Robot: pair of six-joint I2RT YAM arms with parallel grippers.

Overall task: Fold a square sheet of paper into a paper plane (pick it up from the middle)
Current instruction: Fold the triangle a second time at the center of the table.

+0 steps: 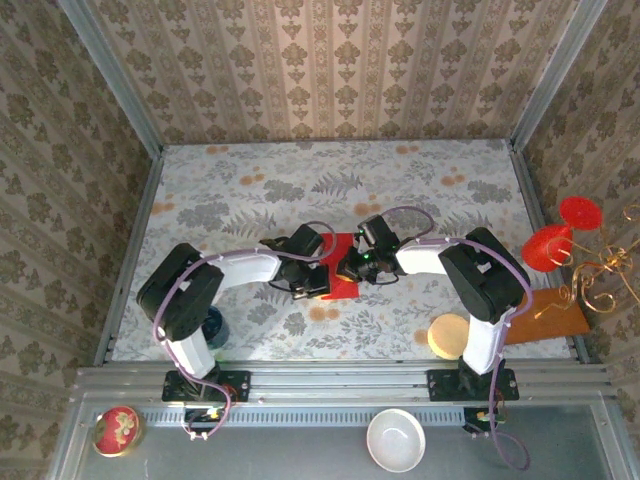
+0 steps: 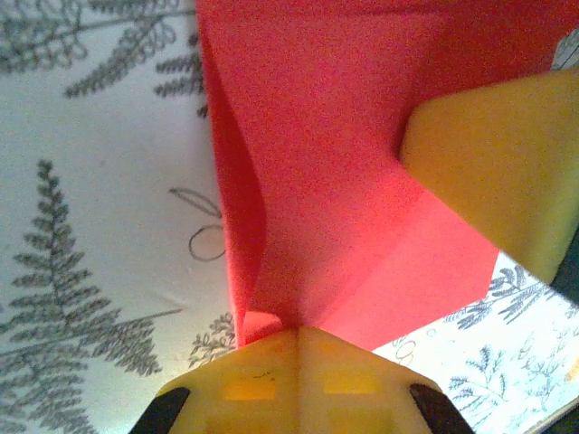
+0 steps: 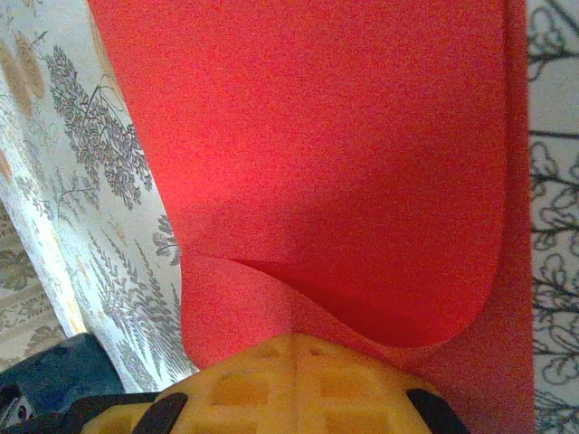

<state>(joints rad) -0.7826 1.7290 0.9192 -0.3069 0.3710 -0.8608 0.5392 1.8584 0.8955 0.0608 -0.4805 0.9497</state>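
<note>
Close in, the left gripper [image 2: 298, 339] has its two yellow fingers pressed flat together, and a corner of the red paper sheet [image 2: 353, 181] runs into their tips, pinched there. Just ahead of those tips the sheet opens out over the floral tablecloth [image 2: 90, 226], with a raised fold along its left side. Further ahead and to the right, a yellow finger [image 2: 507, 163] of the other arm sits on the paper.

The right gripper [image 3: 294, 348] is likewise closed tight on the sheet. The paper bulges up in a soft curl directly in front of its fingertips, then lies flatter beyond. Low to that gripper's left is a dark blue object [image 3: 45, 375] I cannot make out.

From above, the two grippers meet nose to nose over the sheet in the middle of the table. Well away from them, near the right arm's base, is a pale round disc [image 1: 449, 335]. Past it, at the table's right edge, are red round glasses [image 1: 560, 235].
</note>
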